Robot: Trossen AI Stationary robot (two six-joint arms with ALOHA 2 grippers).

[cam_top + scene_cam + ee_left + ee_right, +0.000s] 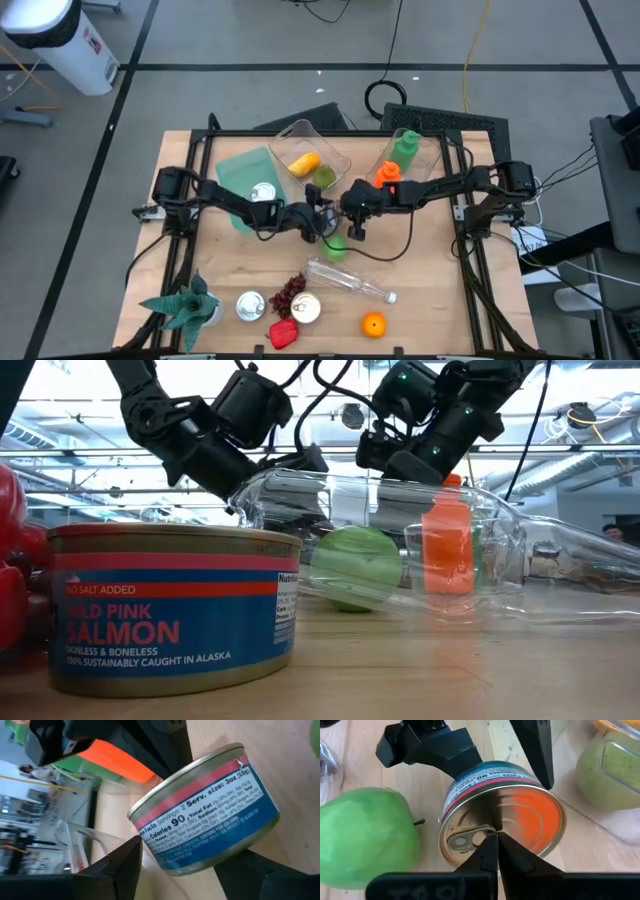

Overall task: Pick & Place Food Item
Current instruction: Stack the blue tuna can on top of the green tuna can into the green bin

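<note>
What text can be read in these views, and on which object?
Salmon can on the table: "NO SALT ADDED", "WILD PINK SALMON", "SUSTAINABLY CAUGHT IN ALASKA".
Can held in the left gripper, label: "Servings: 2", "Serv. size: 3oz", "Calories 90", "Total Fat 2g".
The finer nutrition print is too small to read.

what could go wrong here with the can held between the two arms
The left gripper holds the salmon can tilted, by its sides only; it could slip out. The right gripper, shut, has its tips at the pull tab; a pull there might twist the can loose. If dropped, it may hit the green apple beside it.
</note>
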